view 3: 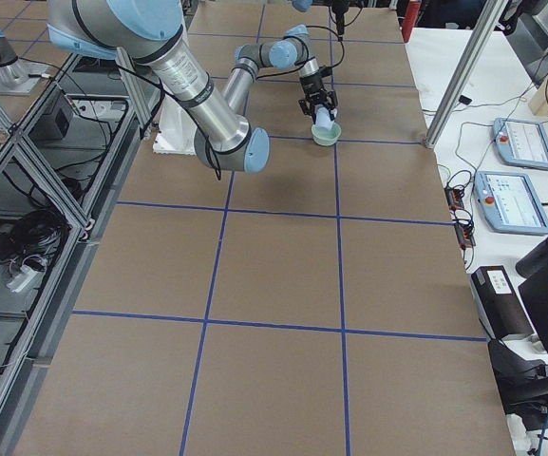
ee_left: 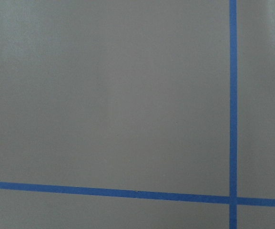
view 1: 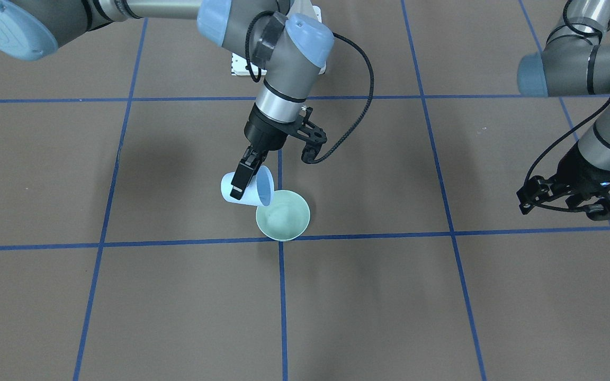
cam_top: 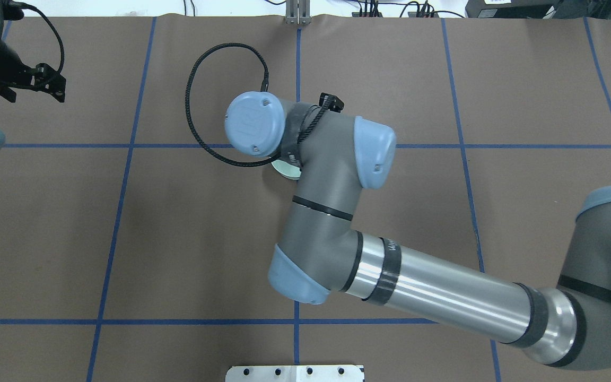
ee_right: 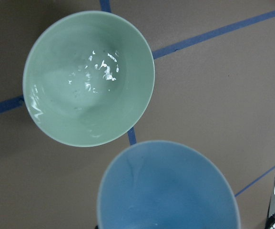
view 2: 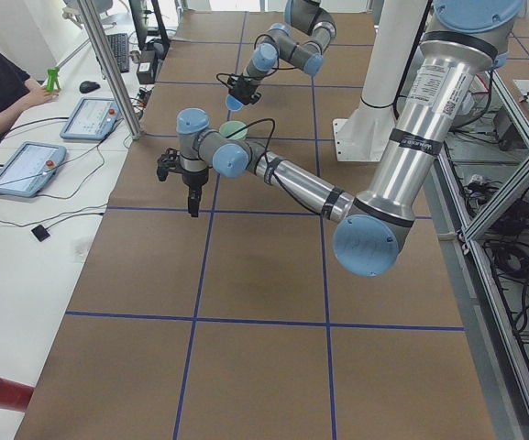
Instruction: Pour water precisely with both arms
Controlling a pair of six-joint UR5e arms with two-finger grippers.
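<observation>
Pale blue cup (view 1: 263, 186), clamped tilted in right gripper (view 1: 240, 185) over mint-green bowl (view 1: 299, 211) holding the water (ee_right: 101, 69); left gripper (view 1: 575, 198) off aside, jaws open; cup lip sits near rim, so drips could miss.

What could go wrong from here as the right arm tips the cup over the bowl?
1. The pale blue cup, pinched in the fingers of the right gripper, has its lip over the rim of the mint-green bowl, not its middle. Late drops could miss the water in the bowl and land outside.
2. The bowl stands unheld and the left gripper hangs far off, so a bump from the cup could shift it.
</observation>
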